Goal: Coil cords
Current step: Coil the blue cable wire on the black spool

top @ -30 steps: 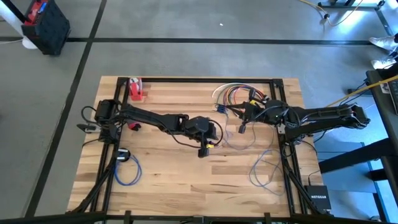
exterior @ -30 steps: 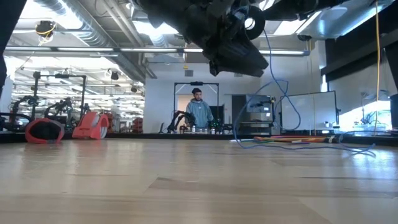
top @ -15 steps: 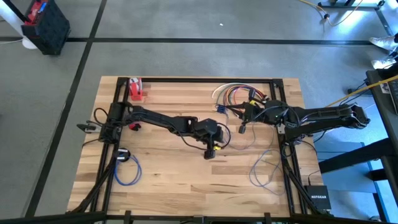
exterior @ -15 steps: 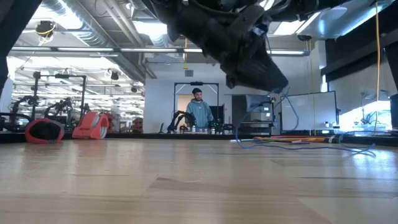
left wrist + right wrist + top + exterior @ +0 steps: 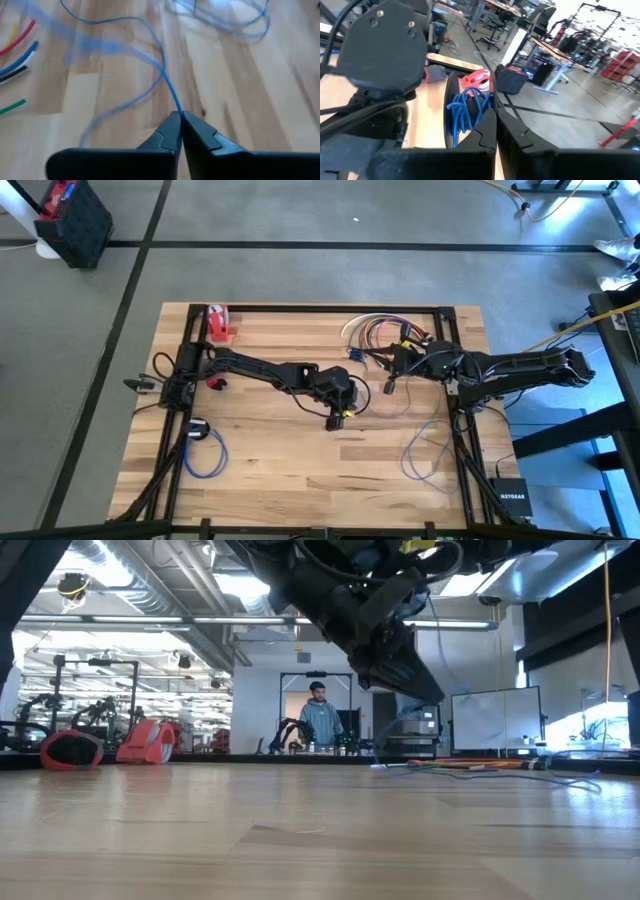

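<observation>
A thin blue cord (image 5: 162, 75) runs in loose loops over the wooden table (image 5: 280, 470) and trails off into more loops at the right (image 5: 425, 450). My left gripper (image 5: 341, 418) hangs above the table's middle, shut on this cord. My right gripper (image 5: 389, 387) hovers just to its right, shut. More cords in red, orange, yellow and white (image 5: 378, 330) lie fanned out at the far edge. My left gripper pinches a single strand of the blue cord (image 5: 178, 113) between its two fingertips (image 5: 170, 125), coming from above. From there the strand runs away and down to the table, slack and curved. My right gripper holds no loops of the blue cord (image 5: 472, 117) and is clear of the table.
A small coiled blue cord with a black disc (image 5: 203, 450) lies near the left edge. A red tape dispenser (image 5: 218, 323) stands at the far left corner. Loose coloured cord ends (image 5: 15, 45) lie close to my left gripper. A person (image 5: 320, 720) stands far off in the room.
My left gripper has gone a little toward the table's right edge, toward my right gripper, and has shut on the blue cord. The blue loop that hung down to the table in the low view still shows there, now blurred.
</observation>
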You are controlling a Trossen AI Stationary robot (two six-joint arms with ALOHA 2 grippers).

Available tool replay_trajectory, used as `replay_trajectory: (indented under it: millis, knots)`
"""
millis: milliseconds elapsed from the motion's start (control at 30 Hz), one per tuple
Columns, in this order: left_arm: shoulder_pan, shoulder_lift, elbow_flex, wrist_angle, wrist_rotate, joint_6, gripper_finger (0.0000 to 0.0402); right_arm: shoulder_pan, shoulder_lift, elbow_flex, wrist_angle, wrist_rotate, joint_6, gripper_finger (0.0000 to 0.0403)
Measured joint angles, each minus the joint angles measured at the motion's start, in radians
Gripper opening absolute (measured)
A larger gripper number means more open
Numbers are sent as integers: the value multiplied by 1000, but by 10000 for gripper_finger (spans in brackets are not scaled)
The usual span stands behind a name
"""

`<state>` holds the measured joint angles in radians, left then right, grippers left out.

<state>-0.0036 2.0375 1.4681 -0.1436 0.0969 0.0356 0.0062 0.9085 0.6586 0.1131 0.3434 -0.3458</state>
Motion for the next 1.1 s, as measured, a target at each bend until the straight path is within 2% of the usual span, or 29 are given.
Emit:
replay_trajectory:
  millis: [233,400,567,767,933,1100]
  knots:
    - [0,8,0,-128,0,16,3,0,-9,11,184,93,-109,7]
    - [-10,22,-55,-162,-2,-10,6,0,-18,133,196,151,-238,7]
    - [-10,22,-126,-147,-7,-56,3,0,-16,284,138,160,-321,7]
    - [-7,15,-159,-130,-65,-87,10,1,-10,439,-60,154,-311,7]
    - [0,13,-161,-105,-60,-105,17,0,-15,454,-150,153,-265,7]
    - [11,13,-127,-189,-56,-127,62,0,-14,454,-190,150,-256,7]
